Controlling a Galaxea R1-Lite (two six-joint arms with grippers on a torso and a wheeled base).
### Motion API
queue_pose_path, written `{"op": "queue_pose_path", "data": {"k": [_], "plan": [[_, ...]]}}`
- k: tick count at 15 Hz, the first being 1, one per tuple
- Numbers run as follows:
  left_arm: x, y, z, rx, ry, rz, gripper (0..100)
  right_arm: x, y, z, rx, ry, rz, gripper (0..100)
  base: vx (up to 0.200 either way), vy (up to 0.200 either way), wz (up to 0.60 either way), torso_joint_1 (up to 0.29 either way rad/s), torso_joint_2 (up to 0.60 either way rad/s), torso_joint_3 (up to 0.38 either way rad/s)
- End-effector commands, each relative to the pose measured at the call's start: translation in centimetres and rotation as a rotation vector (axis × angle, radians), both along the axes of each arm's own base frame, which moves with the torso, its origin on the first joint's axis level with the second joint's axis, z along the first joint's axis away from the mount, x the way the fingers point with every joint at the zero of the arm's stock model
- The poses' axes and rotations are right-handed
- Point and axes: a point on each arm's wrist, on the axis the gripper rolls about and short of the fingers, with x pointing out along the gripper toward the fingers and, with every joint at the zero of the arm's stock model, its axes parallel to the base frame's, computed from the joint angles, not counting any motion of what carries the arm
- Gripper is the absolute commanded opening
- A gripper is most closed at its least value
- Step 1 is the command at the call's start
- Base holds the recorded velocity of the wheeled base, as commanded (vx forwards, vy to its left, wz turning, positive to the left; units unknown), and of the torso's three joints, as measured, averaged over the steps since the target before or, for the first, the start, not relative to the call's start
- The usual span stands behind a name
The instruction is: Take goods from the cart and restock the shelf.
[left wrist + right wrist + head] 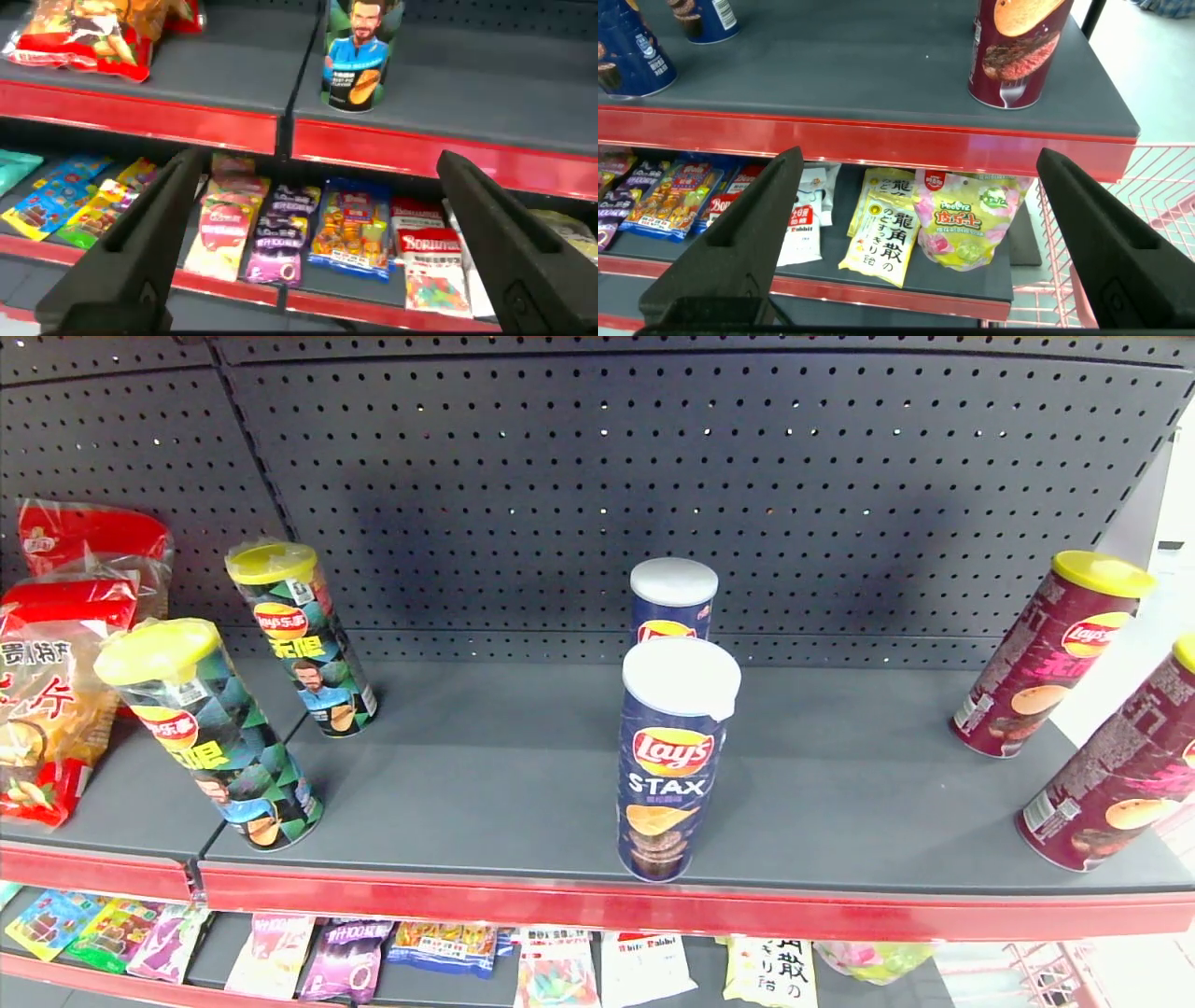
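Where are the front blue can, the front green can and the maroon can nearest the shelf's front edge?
front blue can [670, 775], head view, on its label, mid-body.
front green can [219, 747], head view, on its patterned side.
front maroon can [1120, 770], head view, on its side, mid-body.

The shelf [840, 784] looks like smooth sheet metal with a matt dark-grey finish. The back panel [653, 476] has the same finish and is perforated. The rail [653, 907] is glossy red. The cans [668, 775] carry glossy printed wraps, and their lids [681, 677] are smooth plastic. The bags [56, 681] are glossy, crinkled plastic film. The left gripper [318, 159] and right gripper [920, 157] are matt black and smooth.
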Motion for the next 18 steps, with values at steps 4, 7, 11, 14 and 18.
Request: {"op": "queue_pose_path", "data": {"k": [4,7,11,14,18], "plan": [[0.03,-0.03,-0.22,-0.023,0.004,-0.012,100,0.0,0.0,0.0,0.0,0.0,0.001,100,0.0,0.0,0.0,0.0,0.0,0.0],[0.03,-0.03,-0.22,-0.002,0.004,-0.012,100,0.0,0.0,0.0,-0.001,-0.001,0.001,100,0.0,0.0,0.0,0.0,0.0,0.0],[0.03,-0.04,-0.22,0.02,0.005,-0.016,100,0.0,0.0,0.0,-0.003,-0.001,-0.001,100,0.0,0.0,0.0,0.0,0.0,0.0],[0.03,-0.04,-0.24,0.02,0.006,-0.016,100,0.0,0.0,0.0,-0.001,-0.001,-0.001,100,0.0,0.0,0.0,0.0,0.0,0.0],[0.03,-0.04,-0.24,0.02,0.006,-0.016,100,0.0,-0.02,0.0,-0.001,-0.001,-0.01,100,0.0,0.0,0.0,0.0,0.0,0.0]]}}
